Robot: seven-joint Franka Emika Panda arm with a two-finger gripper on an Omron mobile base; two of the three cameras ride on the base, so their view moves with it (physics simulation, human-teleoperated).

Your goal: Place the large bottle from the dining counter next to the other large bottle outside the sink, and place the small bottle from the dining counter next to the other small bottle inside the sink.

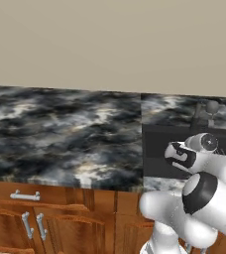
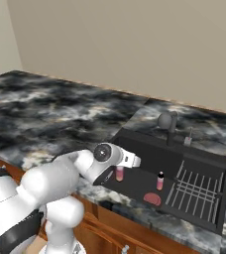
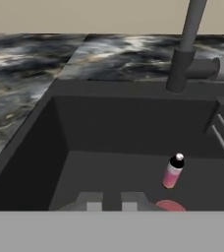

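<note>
My gripper [image 2: 119, 169] hangs over the left part of the black sink [image 2: 135, 140], shut on the small bottle [image 2: 119, 174], a tiny pinkish bottle that shows just under the hand. The other small bottle [image 2: 160, 181] [image 3: 173, 171], pink with a dark cap, stands upright on the sink floor to the right of it, apart from it. In the hand view my fingertips [image 3: 93, 202] rise at the bottom, close together, with the basin floor ahead of them. Both large bottles and the dining counter are out of view.
A flat pink-red thing [image 2: 152, 199] [image 3: 170, 205] lies on the sink floor near the front wall. A metal grid rack [image 2: 194, 191] covers the sink's right half. The grey faucet [image 2: 167, 121] [image 3: 185, 49] stands behind the basin. Marbled counter [image 1: 60, 134] stretches left, above wood cabinets [image 1: 55, 223].
</note>
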